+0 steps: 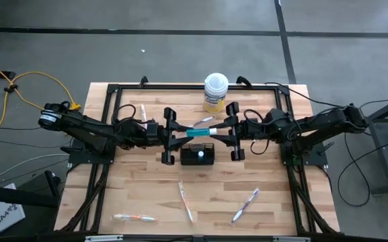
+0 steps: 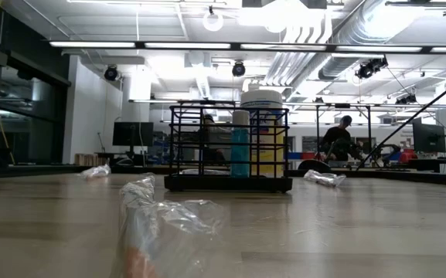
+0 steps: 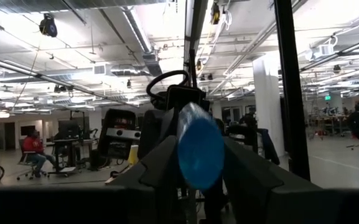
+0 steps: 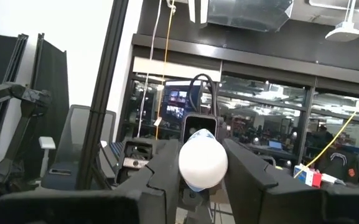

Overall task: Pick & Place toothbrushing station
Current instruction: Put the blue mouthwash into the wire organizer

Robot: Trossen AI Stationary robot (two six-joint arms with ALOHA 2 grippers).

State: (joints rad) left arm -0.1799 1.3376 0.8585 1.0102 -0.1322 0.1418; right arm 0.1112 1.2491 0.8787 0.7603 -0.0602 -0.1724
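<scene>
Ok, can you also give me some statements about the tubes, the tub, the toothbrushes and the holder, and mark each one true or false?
1. A teal tube is up between the left gripper and the right gripper. True.
2. The right gripper grasps this tube at its white-capped end. True.
3. The yellow round tub stands inside the black wire-mesh holder. False: it stands on the table, beyond the holder and near the far edge.
4. All the toothbrushes are in the holder. False: several lie loose on the table, for example one toothbrush on the near side.
5. A second teal tube stands upright in the holder. True.
</scene>
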